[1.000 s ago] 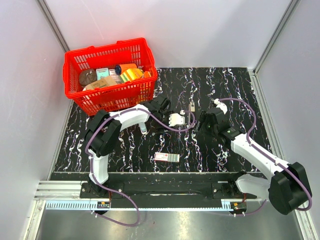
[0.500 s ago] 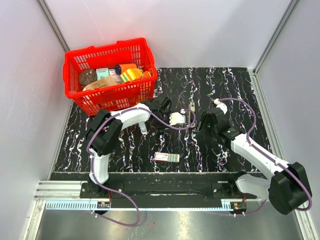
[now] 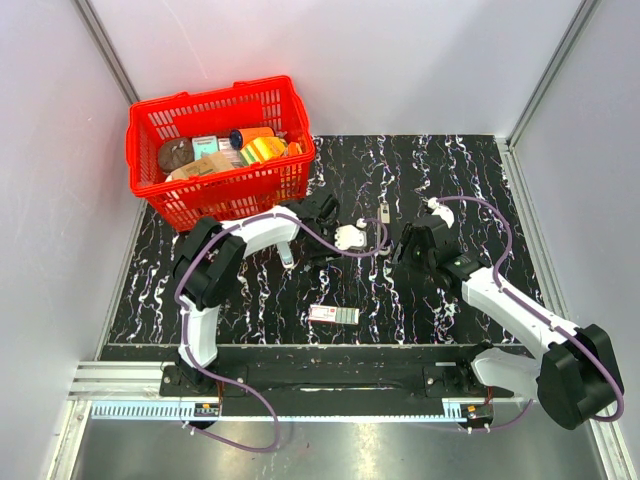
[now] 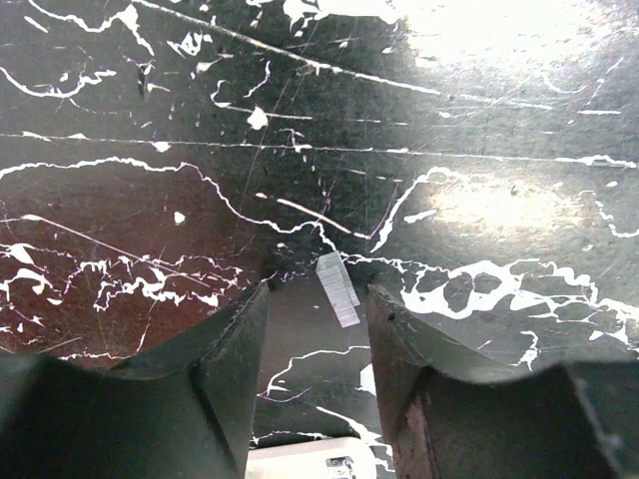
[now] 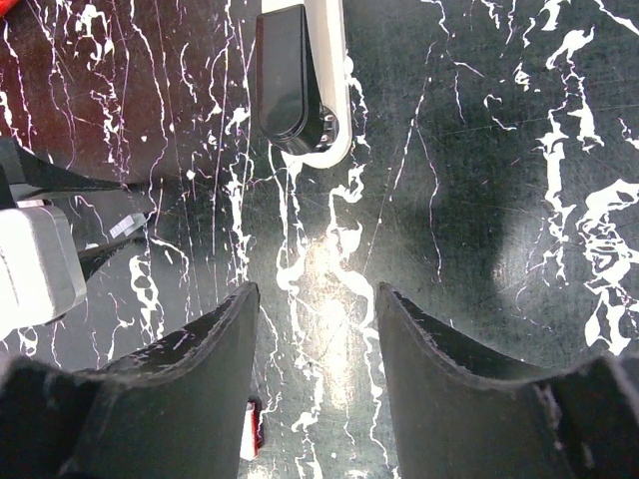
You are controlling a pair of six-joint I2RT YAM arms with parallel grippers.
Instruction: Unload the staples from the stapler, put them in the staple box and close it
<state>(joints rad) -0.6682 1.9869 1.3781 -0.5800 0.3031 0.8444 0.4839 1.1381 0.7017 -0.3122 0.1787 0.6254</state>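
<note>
The stapler (image 3: pixel 383 213) lies on the black marble table, far of both grippers. In the right wrist view the stapler (image 5: pixel 300 80) shows its black body on a white part, straight ahead of my right gripper (image 5: pixel 317 291), which is open and empty above the table. My left gripper (image 4: pixel 315 294) is open and low over the table. A short grey strip of staples (image 4: pixel 337 289) lies on the table between its fingertips, not gripped. In the top view the left gripper (image 3: pixel 368 241) and right gripper (image 3: pixel 403 247) sit close together near the table's middle.
A red basket (image 3: pixel 148 172) full of items stands at the back left. A flat white-and-red little box (image 3: pixel 333 315) lies near the front edge; a sliver of it shows in the right wrist view (image 5: pixel 250 439). Grey walls enclose the table.
My left gripper has drawn slightly left and turned at the wrist. My right arm has hardly moved. The stapler stays in place.
</note>
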